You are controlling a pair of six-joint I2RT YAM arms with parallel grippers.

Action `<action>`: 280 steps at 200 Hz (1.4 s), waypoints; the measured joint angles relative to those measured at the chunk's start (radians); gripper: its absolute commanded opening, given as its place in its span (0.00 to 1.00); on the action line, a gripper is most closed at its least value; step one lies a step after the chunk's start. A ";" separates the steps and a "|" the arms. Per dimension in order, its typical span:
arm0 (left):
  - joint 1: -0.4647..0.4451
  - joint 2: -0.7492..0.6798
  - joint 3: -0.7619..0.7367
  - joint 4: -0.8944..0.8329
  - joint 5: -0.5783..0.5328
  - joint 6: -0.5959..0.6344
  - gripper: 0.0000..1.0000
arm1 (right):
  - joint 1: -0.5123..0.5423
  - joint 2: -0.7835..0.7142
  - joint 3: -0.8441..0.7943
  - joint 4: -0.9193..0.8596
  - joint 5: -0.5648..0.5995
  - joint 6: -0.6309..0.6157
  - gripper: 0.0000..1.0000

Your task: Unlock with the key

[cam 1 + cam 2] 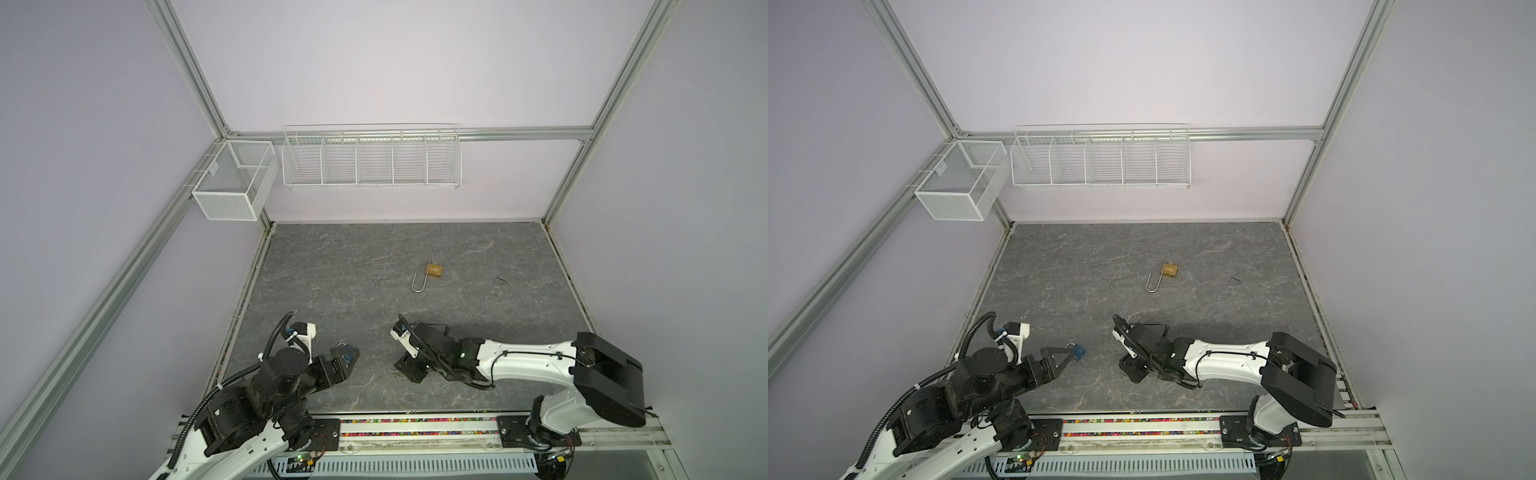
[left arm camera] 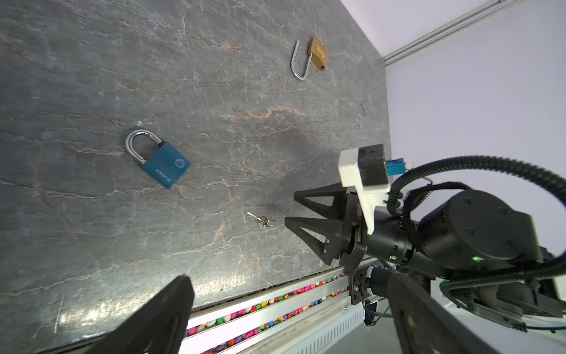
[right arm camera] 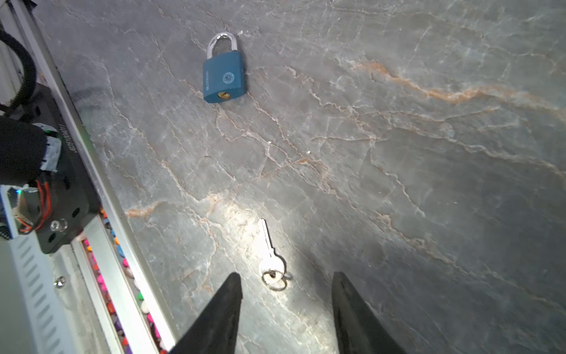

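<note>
A small silver key (image 3: pixel 271 257) on a ring lies flat on the grey stone table (image 1: pixel 332 270) near the front edge. My right gripper (image 3: pixel 286 275) is low over it and open. The key's ring end sits just ahead of the gap between the fingertips and touches neither. The left wrist view shows the same key (image 2: pixel 260 219) in front of the right gripper (image 2: pixel 291 207). A blue padlock (image 3: pixel 224 76) with its shackle shut lies flat further left, beside my wide-open, empty left gripper (image 1: pixel 345 357). In the top right view the right gripper hides the key.
A brass padlock (image 1: pixel 432 272) with its shackle swung open lies mid-table. White wire baskets (image 1: pixel 370 158) hang on the back wall and a mesh basket on the left wall. A rail (image 1: pixel 415 428) filled with coloured beads runs along the front edge.
</note>
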 measured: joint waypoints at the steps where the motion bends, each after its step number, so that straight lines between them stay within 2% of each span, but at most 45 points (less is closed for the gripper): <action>1: 0.000 0.000 0.002 -0.001 -0.001 0.000 0.99 | 0.000 0.000 -0.001 0.000 0.000 -0.002 0.48; 80: -0.001 0.024 0.027 -0.045 -0.041 0.001 1.00 | 0.029 0.022 -0.001 -0.030 -0.045 -0.126 0.44; 130: -0.001 0.084 0.038 -0.042 -0.040 0.002 0.99 | 0.046 0.073 0.010 -0.035 -0.044 -0.145 0.40; 215: -0.001 0.080 0.038 -0.043 -0.041 0.002 0.99 | 0.054 0.123 0.048 -0.045 -0.018 -0.163 0.35; 280: -0.001 0.080 0.038 -0.043 -0.045 0.005 1.00 | 0.054 0.151 0.061 -0.060 -0.014 -0.182 0.23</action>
